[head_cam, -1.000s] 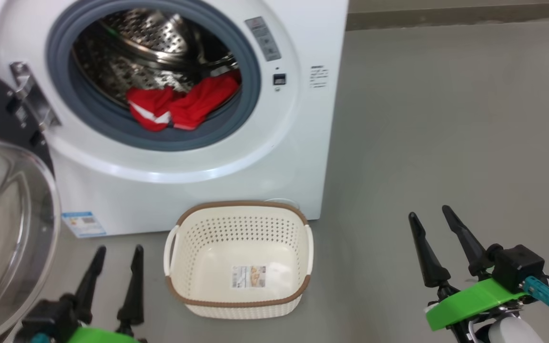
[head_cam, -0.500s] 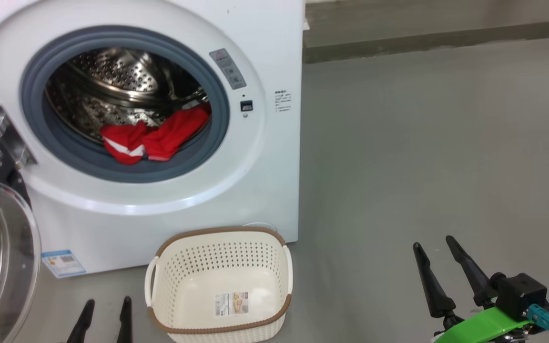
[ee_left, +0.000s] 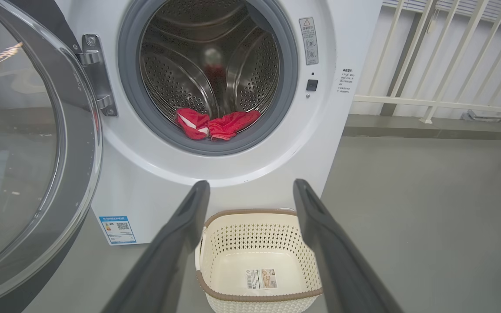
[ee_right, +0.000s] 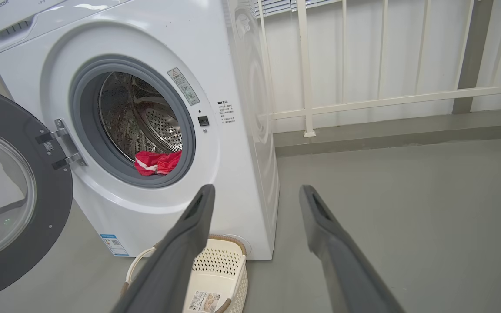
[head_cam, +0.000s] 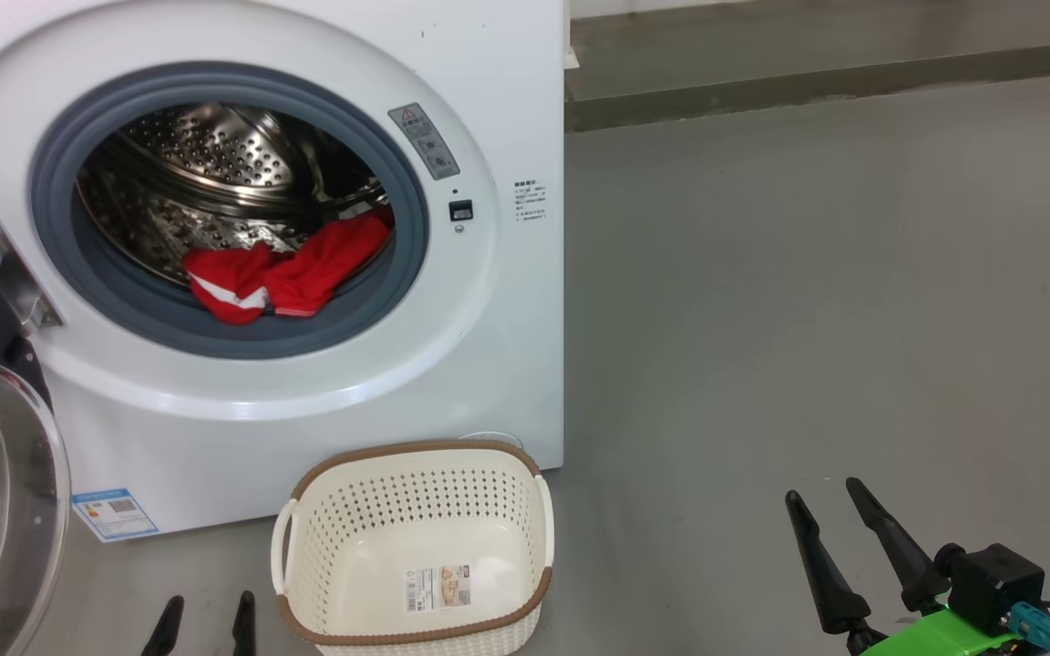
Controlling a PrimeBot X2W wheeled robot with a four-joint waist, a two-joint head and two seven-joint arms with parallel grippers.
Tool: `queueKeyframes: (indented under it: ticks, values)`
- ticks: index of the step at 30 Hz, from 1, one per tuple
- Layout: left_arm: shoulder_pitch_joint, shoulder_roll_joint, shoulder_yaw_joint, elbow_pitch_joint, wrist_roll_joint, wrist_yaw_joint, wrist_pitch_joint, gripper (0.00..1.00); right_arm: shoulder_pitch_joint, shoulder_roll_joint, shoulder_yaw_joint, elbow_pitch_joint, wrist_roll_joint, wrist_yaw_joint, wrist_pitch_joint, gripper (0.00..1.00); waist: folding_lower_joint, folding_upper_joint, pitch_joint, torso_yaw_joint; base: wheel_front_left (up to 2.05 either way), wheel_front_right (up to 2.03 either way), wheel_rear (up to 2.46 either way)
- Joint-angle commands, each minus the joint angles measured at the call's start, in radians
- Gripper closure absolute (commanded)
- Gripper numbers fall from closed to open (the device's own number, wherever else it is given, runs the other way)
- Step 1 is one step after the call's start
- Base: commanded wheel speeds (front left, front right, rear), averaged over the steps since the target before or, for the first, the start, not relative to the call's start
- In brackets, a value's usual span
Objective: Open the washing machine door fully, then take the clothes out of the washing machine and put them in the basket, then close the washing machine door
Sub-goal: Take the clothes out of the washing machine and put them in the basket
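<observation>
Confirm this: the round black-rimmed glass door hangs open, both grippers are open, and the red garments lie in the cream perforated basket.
Not quite: the head view shows the red garments in the perforated steel drum; the cream perforated basket holds none.

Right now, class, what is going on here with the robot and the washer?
The washing machine door stands swung open at the left. The red clothes lie at the front of the drum in the washing machine; the basket on the floor before it holds only its label. The left gripper and right gripper hang low, open, holding nothing.
</observation>
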Motion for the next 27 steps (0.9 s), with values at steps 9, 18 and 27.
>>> queueKeyframes:
  ticks: [9, 18, 27]
  values:
    - [-0.01, -0.014, 0.057, -0.022, 0.005, -0.005, -0.012, 0.0, -0.029, -0.008, 0.026, -0.028, 0.005, 0.003, -0.006, 0.0, 0.0, 0.0, 0.007, 0.0, 0.0, 0.0, 0.0]
    - [-0.008, -0.023, 0.048, -0.062, -0.024, -0.009, -0.012, 0.0, -0.028, -0.011, 0.017, -0.015, 0.003, 0.003, -0.006, 0.0, 0.0, 0.0, 0.012, 0.004, 0.0, 0.0, 0.0]
    - [-0.005, -0.024, 0.049, -0.059, -0.02, -0.007, -0.012, 0.0, -0.032, -0.004, 0.013, -0.01, 0.013, 0.003, -0.006, 0.0, 0.0, 0.0, 0.012, 0.007, 0.0, -0.01, 0.01]
